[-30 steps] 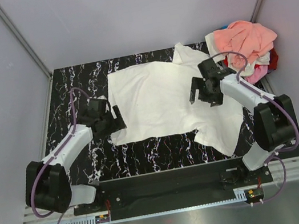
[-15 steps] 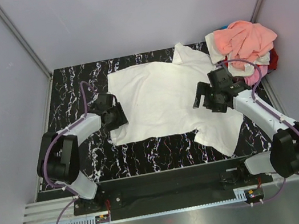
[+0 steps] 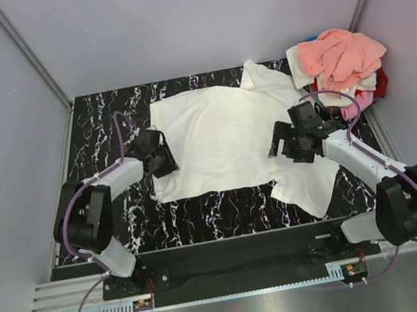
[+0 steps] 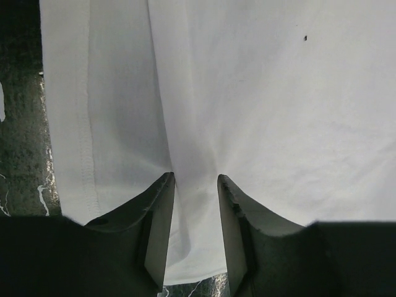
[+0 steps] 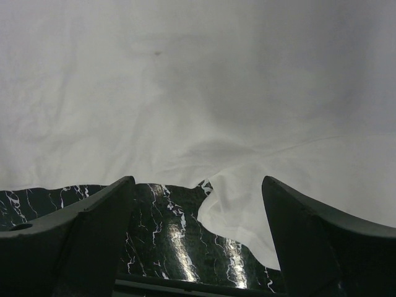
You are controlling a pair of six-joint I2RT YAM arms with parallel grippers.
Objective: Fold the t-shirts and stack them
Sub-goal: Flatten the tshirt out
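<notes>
A white t-shirt (image 3: 221,137) lies spread flat on the black marble table (image 3: 97,119), one sleeve hanging toward the near right. My left gripper (image 3: 167,159) rests on the shirt's left edge; in the left wrist view its jaws (image 4: 195,176) stand narrowed, still apart, with a raised crease of the white cloth (image 4: 247,93) between them. Over the shirt's right side my right gripper (image 3: 282,151) stands wide open. The right wrist view shows it (image 5: 197,180) above the hem and a curled corner of cloth (image 5: 247,210), holding nothing.
A heap of other t-shirts sits at the far right corner: salmon-peach (image 3: 340,56) on top, pink (image 3: 357,103) and red (image 3: 382,82) beneath. Grey walls enclose the table on three sides. Bare marble (image 5: 161,229) shows at the near edge.
The left arm swung in onto the shirt's left edge and its jaws have narrowed around a crease of cloth. The right gripper shifted slightly over the shirt's right side, still wide open.
</notes>
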